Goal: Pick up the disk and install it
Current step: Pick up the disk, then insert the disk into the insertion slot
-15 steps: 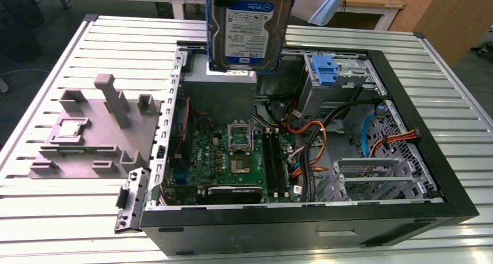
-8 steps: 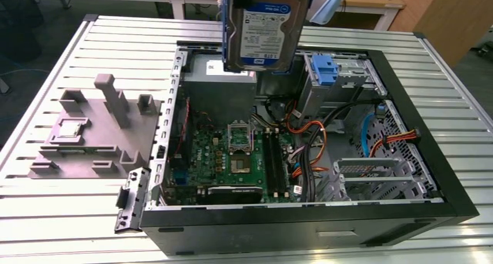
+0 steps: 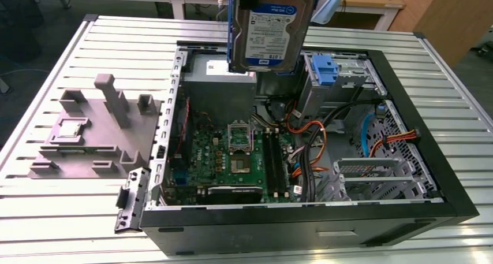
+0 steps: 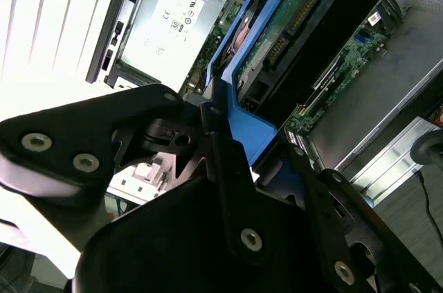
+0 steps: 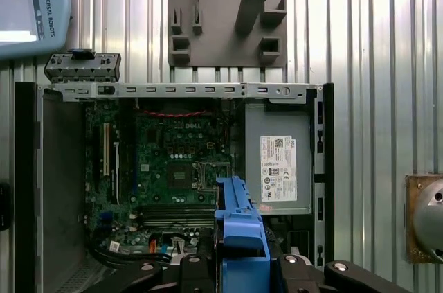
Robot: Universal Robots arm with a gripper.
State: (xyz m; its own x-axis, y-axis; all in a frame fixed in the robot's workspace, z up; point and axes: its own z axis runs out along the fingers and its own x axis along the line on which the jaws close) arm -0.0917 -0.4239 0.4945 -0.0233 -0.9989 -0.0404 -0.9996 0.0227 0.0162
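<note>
— So, what does the gripper have?
— It is clamped on the disk. In both wrist views its black fingers press on the blue carrier from either side.
— And where is the disk?
— Up in the air, on edge, over the open computer case. In the exterior view its white-and-blue label faces the camera, and its lower edge hangs above the grey metal box with the white label.
— Is it touching the case?
— I cannot tell from these angles.
— What else is nearby?
— The green motherboard lies in the case. A blue latch piece stands at the exterior view's right of the disk. A grey fixture block sits on the slatted table beside the case.
</note>
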